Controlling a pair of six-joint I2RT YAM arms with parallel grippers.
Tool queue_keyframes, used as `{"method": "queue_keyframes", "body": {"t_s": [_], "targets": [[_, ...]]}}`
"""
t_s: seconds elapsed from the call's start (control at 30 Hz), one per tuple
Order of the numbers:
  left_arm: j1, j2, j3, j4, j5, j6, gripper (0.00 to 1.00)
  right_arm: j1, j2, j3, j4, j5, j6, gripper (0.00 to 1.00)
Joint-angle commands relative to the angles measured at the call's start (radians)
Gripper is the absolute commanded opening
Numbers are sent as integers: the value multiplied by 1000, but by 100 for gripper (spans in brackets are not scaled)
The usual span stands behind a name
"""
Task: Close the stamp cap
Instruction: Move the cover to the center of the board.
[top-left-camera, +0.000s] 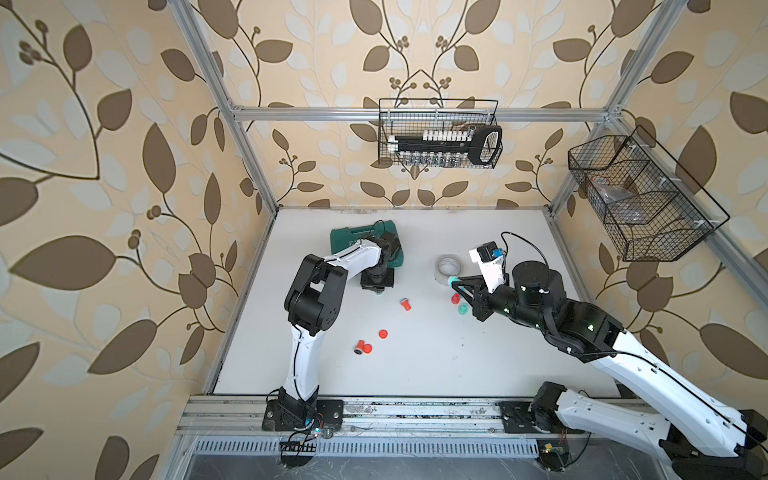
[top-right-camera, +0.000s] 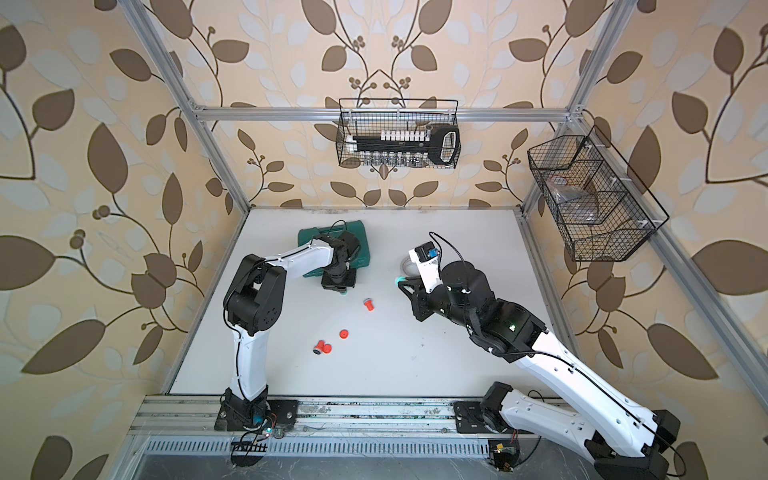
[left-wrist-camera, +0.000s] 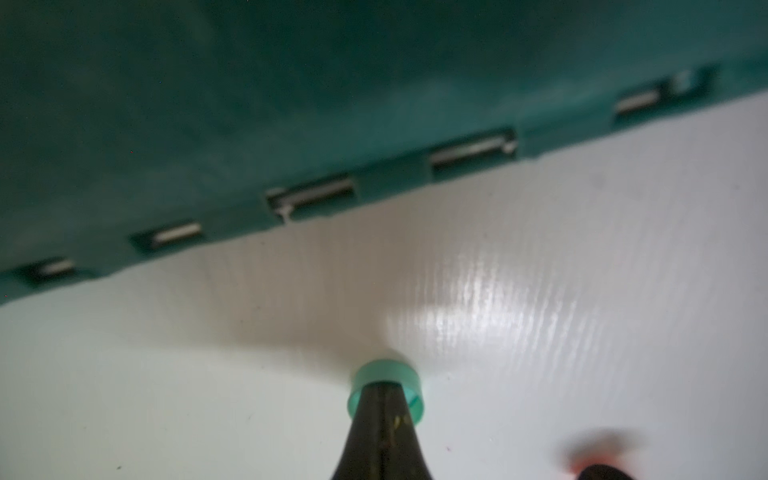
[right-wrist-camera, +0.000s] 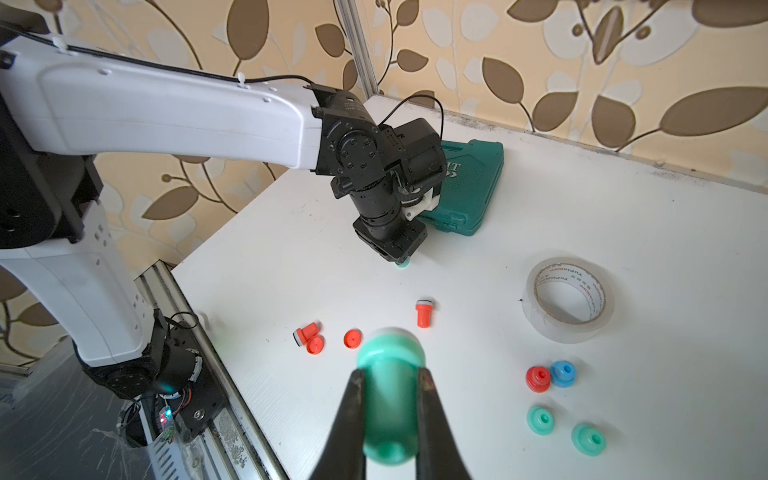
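Observation:
My right gripper (right-wrist-camera: 390, 374) is shut on a green stamp (right-wrist-camera: 388, 415) with a white face. It holds the stamp on its side above the table, also seen in both top views (top-left-camera: 451, 281) (top-right-camera: 398, 281). My left gripper (left-wrist-camera: 384, 384) points straight down beside the teal case. Its jaws are pressed together, with the tips in a green cap (left-wrist-camera: 365, 376) that rests on the white table (left-wrist-camera: 540, 332). The right wrist view shows that cap (right-wrist-camera: 401, 265) under the left gripper's tips, and a top view shows a sliver of it (top-left-camera: 379, 292).
A teal case (top-left-camera: 349, 241) lies behind the left gripper and a tape roll (right-wrist-camera: 567, 299) near the right one. Red stamps (top-left-camera: 405, 304) (top-left-camera: 359, 346) and red caps (top-left-camera: 382, 333) lie mid-table. Red (right-wrist-camera: 538, 378), blue (right-wrist-camera: 563, 373) and green caps (right-wrist-camera: 540, 419) (right-wrist-camera: 588, 439) sit under the right arm.

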Motion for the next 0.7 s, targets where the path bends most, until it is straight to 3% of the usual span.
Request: {"method": "queue_keyframes", "body": {"t_s": [0.0,0.3,0.67], "targets": [[-32,-53,-88,-15,65,-24,0,-6,-9,-5,-15,19,-3,0],[-223,-192,-263,15,66,-111,0,-9,3,8,-23,21,-20,0],[-538,-222,-318,40,87,-275,0,-33,-18,57,-140,252,-28,0]]}}
